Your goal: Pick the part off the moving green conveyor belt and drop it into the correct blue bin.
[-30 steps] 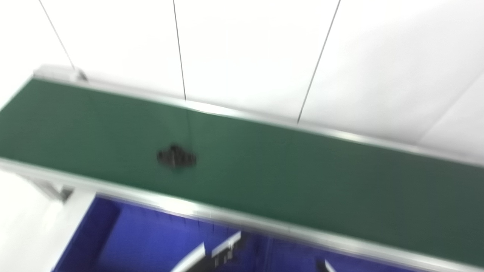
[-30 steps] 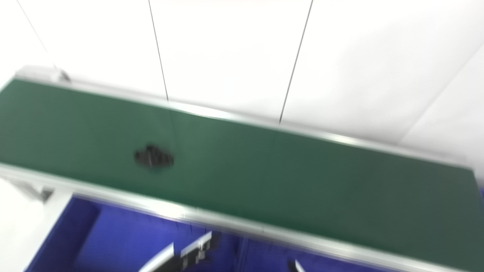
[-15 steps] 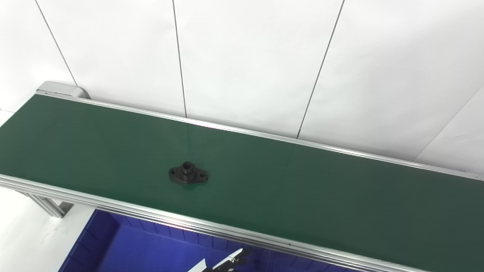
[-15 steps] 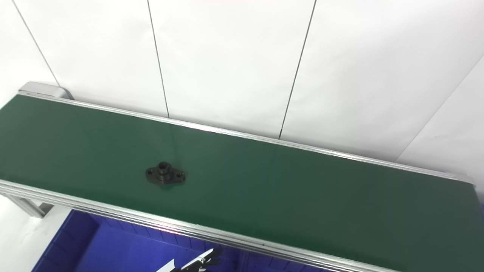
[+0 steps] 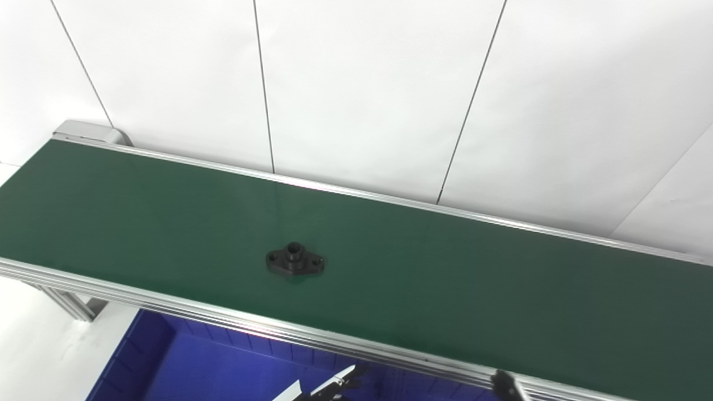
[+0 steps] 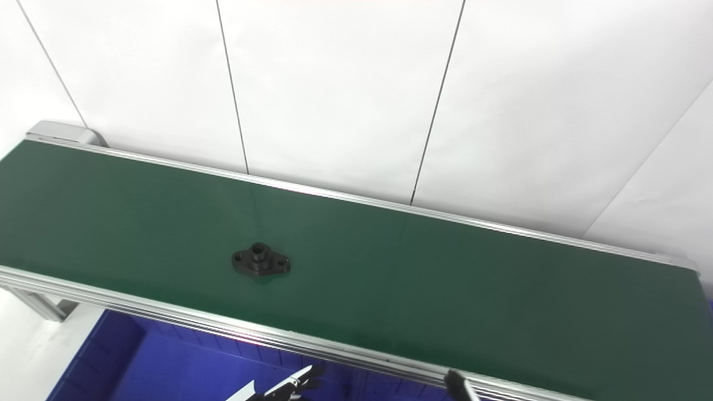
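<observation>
Left hand [image 5: 328, 389]: only fingertips show at the bottom edge, over the blue bin [image 5: 184, 367]; grip cannot be told.
Right hand [image 5: 504, 386]: a dark tip at the conveyor's near rail [image 5: 167, 303]; grip cannot be told.
Part: black two-hole flange [image 5: 294, 261] lying flat on the green conveyor belt [image 5: 445, 278], left of centre, apart from both hands.

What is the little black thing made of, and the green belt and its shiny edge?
The black part looks like matte plastic or dark-coated metal; hard to tell. The green belt looks like smooth rubbery sheet with a dull sheen. The rail looks like ribbed, silvery aluminium.
</observation>
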You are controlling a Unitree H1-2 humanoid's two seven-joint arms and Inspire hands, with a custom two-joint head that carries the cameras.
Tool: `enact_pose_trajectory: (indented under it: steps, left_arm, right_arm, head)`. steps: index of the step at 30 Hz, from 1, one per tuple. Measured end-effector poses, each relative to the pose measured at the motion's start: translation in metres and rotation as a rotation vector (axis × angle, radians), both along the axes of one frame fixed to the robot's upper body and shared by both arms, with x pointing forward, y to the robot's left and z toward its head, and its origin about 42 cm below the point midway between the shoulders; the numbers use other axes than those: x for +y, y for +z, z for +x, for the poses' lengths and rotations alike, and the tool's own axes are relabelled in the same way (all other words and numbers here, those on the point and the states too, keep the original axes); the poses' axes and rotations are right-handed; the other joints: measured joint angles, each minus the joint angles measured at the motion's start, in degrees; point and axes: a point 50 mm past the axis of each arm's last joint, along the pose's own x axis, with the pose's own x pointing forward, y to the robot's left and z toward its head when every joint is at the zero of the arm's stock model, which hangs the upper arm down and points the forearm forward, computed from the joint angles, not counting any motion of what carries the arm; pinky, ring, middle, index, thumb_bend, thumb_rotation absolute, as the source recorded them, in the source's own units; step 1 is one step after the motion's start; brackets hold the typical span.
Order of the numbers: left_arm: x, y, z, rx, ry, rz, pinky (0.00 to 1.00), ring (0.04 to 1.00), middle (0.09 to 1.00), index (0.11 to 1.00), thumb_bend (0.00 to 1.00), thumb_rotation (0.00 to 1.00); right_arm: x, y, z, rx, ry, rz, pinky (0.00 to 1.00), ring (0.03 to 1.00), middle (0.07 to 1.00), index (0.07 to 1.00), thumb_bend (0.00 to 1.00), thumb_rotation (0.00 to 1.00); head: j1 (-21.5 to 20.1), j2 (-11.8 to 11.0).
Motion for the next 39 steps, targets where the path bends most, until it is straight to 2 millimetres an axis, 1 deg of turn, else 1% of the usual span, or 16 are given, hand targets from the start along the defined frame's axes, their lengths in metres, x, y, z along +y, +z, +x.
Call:
enact_pose_trajectory:
  steps: [3,4,6,7,9,10,11,14,16,17,20,24,27,29,34,39]
  left_arm:
    - [0.001,0.001,0.002,0.001,0.007,-0.016,0.83,0.941,0.997,0.985,0.76,0.47]
    - [0.002,0.001,0.003,0.001,0.007,-0.018,0.84,0.946,0.999,0.991,0.77,0.48]
    - [0.003,0.002,0.004,0.002,0.002,-0.021,0.84,0.95,1.0,0.994,0.77,0.47]
    - [0.004,0.002,0.004,0.004,0.0,-0.024,0.84,0.952,1.0,0.996,0.77,0.47]
    - [0.006,0.002,0.005,0.003,-0.004,-0.021,0.83,0.957,1.0,0.999,0.78,0.47]
    - [0.008,0.003,0.005,0.003,-0.005,-0.023,0.83,0.959,1.0,1.0,0.78,0.48]
    - [0.009,0.004,0.005,0.002,-0.006,-0.021,0.83,0.958,1.0,1.0,0.78,0.48]
    - [0.014,0.004,0.005,0.0,-0.014,-0.01,0.87,0.966,1.0,1.0,0.77,0.51]
    - [0.015,0.005,0.007,-0.005,-0.011,-0.009,0.88,0.97,1.0,1.0,0.76,0.51]
    - [0.015,0.006,0.008,-0.007,-0.013,-0.008,0.9,0.975,1.0,1.0,0.76,0.52]
    - [0.017,0.008,0.012,-0.018,-0.013,-0.006,0.94,0.988,1.0,1.0,0.75,0.54]
    - [0.02,0.009,0.015,-0.027,-0.008,-0.001,0.95,0.996,1.0,1.0,0.73,0.57]
    - [0.021,0.011,0.015,-0.032,-0.021,0.004,0.96,1.0,1.0,1.0,0.71,0.58]
    - [0.021,0.015,0.016,-0.046,-0.031,0.003,0.99,1.0,1.0,1.0,0.71,0.59]
    - [0.025,0.018,0.016,-0.047,-0.042,0.002,1.0,1.0,1.0,1.0,0.71,0.6]
    - [0.024,0.021,0.017,-0.058,-0.051,0.0,1.0,1.0,1.0,1.0,0.69,0.61]
  right_arm:
    - [-0.001,0.016,0.008,-0.066,-0.012,0.009,0.83,0.838,0.841,0.873,0.74,0.18]
    - [-0.002,0.026,0.013,-0.104,-0.021,0.004,0.78,0.802,0.827,0.863,0.76,0.2]
    - [-0.003,0.043,0.024,-0.169,-0.031,-0.014,0.75,0.788,0.823,0.857,0.77,0.23]
    - [-0.004,0.05,0.032,-0.198,-0.03,-0.031,0.73,0.783,0.822,0.855,0.78,0.26]
    - [-0.005,0.058,0.044,-0.217,-0.029,-0.063,0.73,0.781,0.818,0.851,0.79,0.29]
    - [-0.006,0.061,0.048,-0.215,-0.033,-0.082,0.73,0.781,0.816,0.85,0.79,0.31]
    - [-0.006,0.064,0.052,-0.211,-0.034,-0.099,0.74,0.783,0.815,0.851,0.79,0.32]
    - [-0.006,0.075,0.063,-0.218,-0.027,-0.133,0.72,0.779,0.816,0.847,0.76,0.29]
    - [-0.005,0.081,0.07,-0.224,-0.026,-0.149,0.72,0.779,0.815,0.847,0.76,0.29]
    - [-0.004,0.084,0.077,-0.232,-0.024,-0.162,0.72,0.78,0.814,0.847,0.75,0.3]
    - [-0.003,0.089,0.094,-0.215,-0.024,-0.205,0.72,0.78,0.806,0.842,0.75,0.31]
    - [-0.001,0.096,0.116,-0.2,-0.001,-0.221,0.74,0.787,0.806,0.841,0.75,0.33]
    - [0.0,0.091,0.138,-0.156,0.027,-0.233,0.76,0.796,0.802,0.844,0.76,0.32]
    - [0.001,0.087,0.151,-0.121,0.045,-0.242,0.75,0.794,0.801,0.84,0.77,0.33]
    - [0.004,0.088,0.172,-0.082,0.073,-0.288,0.76,0.803,0.804,0.841,0.79,0.35]
    - [0.009,0.087,0.193,-0.059,0.109,-0.369,0.72,0.779,0.798,0.832,0.8,0.34]
  head:
    - [-3.7,1.3]
    - [-5.4,2.1]
    - [-6.2,2.3]
    - [-8.1,3.7]
    - [-8.1,3.7]
    - [-9.0,4.6]
    - [-9.1,4.7]
    - [-10.7,7.0]
    - [-11.0,7.4]
    - [-11.4,8.2]
    - [-12.8,9.1]
    - [-14.2,10.2]
    - [-14.9,10.7]
    - [-15.8,11.6]
    - [-16.7,11.9]
    - [-17.1,12.1]
